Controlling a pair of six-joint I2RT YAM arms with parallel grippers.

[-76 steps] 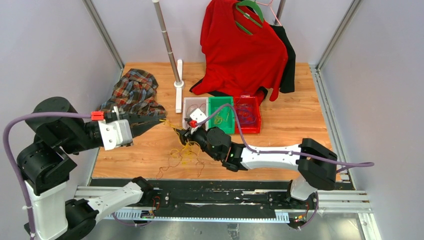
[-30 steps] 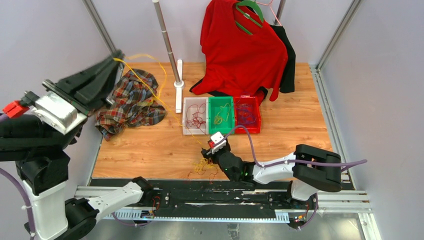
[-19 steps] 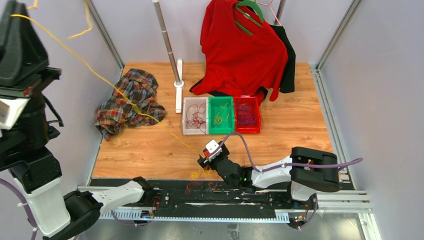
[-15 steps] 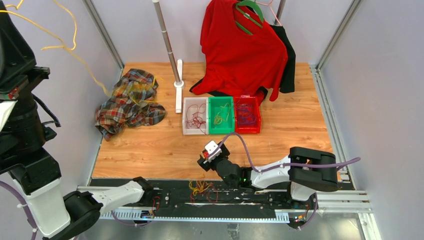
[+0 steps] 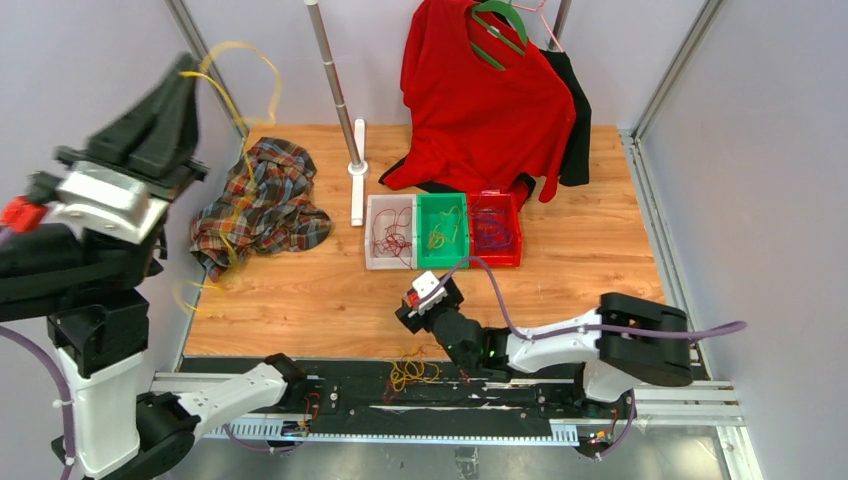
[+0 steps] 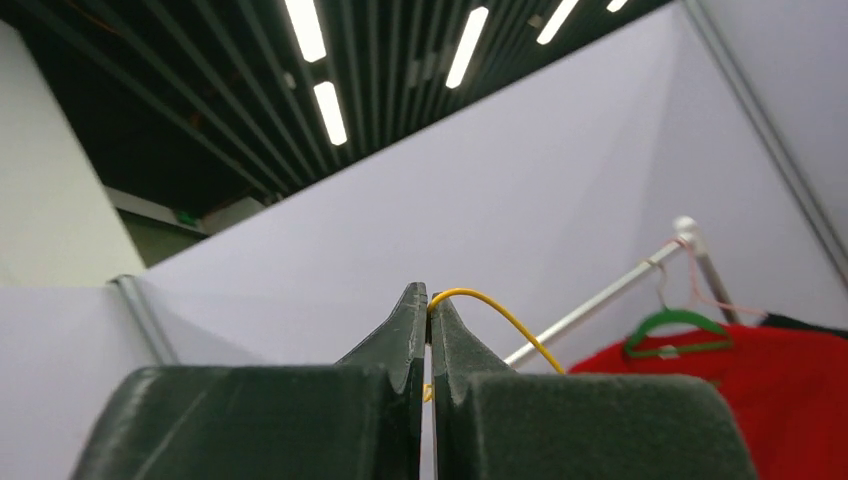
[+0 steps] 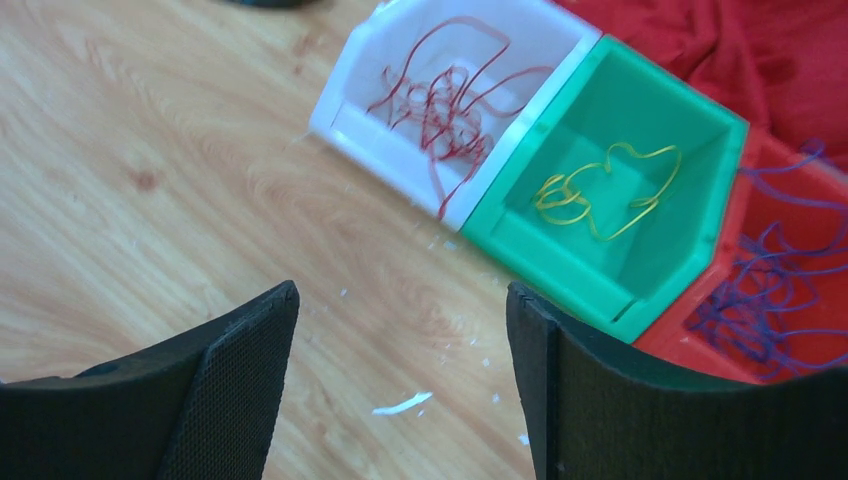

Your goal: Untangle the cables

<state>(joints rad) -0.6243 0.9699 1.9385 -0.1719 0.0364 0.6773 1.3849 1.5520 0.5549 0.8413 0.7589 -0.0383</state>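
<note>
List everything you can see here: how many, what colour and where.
held yellow cable: one, yellow, high at left
cable clump: one, yellow and red, on black rail off near edge of table
white bin: one, white, mid-table, red cables inside
green bin: one, green, beside it, yellow loop inside
red bin: one, red, rightmost, purple cables inside
plaid shirt: one, multicoloured, table's left
red shirt: one, red, hanging at back
left hand: one, black, shut on that cable
right hand: one, black, open, above table

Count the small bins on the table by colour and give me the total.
White bin: 1
Green bin: 1
Red bin: 1
Total: 3 bins
</note>
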